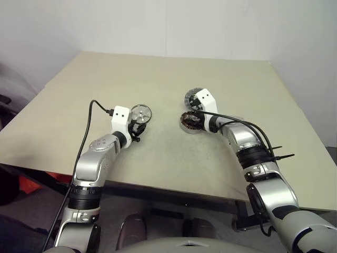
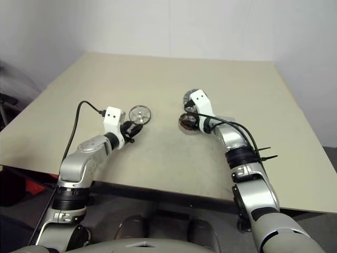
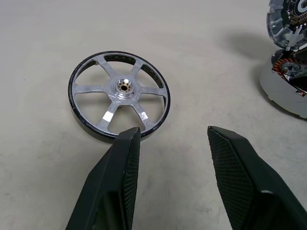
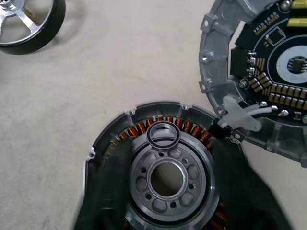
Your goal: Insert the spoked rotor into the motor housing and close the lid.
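While flat on its side, spoked rotor (image 3: 119,95) faces up.

A shiny silver six-spoked metal rotor wheel (image 3: 119,96) with a black outer rim lies on the pale beige, faintly speckled tabletop (image 1: 158,79). To its right, the round silver motor housing (image 4: 158,172) shows a ring of copper-orange windings around a grey hub. Beyond it, the silver-rimmed lid (image 4: 268,72) carries a black centre with yellowish marks.

Rotor (image 1: 141,113) left of housing (image 1: 190,122), apart
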